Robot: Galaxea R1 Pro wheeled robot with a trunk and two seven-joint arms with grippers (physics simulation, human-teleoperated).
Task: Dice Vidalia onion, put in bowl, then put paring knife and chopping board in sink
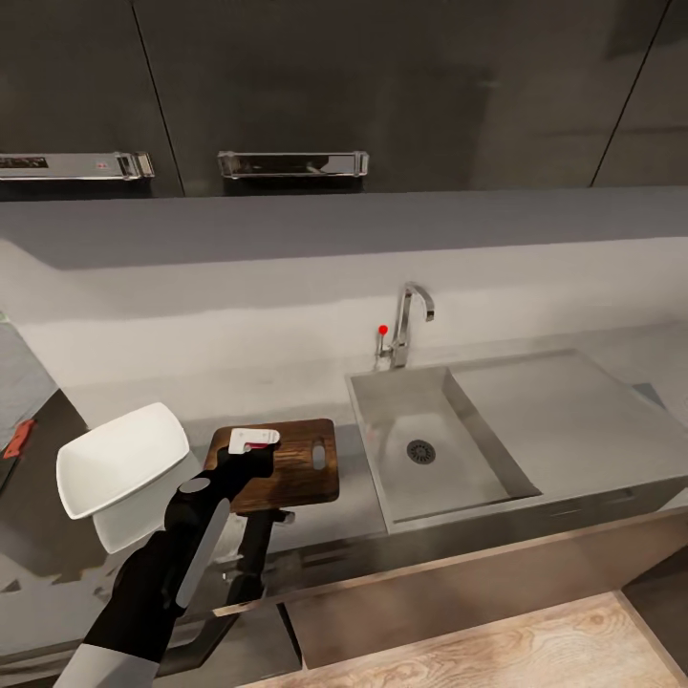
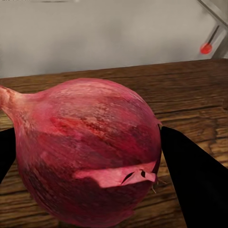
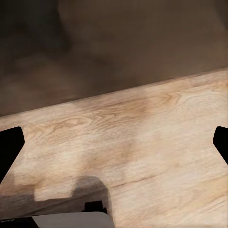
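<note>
Jaws of the left gripper [image 2: 90, 156] pinch the Vidalia onion [image 2: 88, 152], one dark finger pressed to each flank; loose skin flakes from the bulb's near side. Onion sits low over the chopping board [image 2: 190, 95], contact with the wood not resolvable. From the head view, left gripper [image 1: 250, 447] hangs over the board's left half, so the bulb is out of the sink [image 1: 420, 449] and brought to the cutting surface, presumably for release before dicing.

Chopping board [image 1: 311, 468] lies flat on the counter [image 1: 191, 401], just left of the basin, slot end toward the sink. White bowl [image 1: 119, 463] stands just left of the board, close enough to receive dice later. Basin shows bare steel and drain. Tap with red knob [image 1: 383, 330] stands behind it.

Right gripper [image 3: 114, 142]: jaws spread wide, holding nothing, pointed at the wooden floor [image 3: 142, 133], apparently parked low off the counter.

Paring knife not identified with confidence.
</note>
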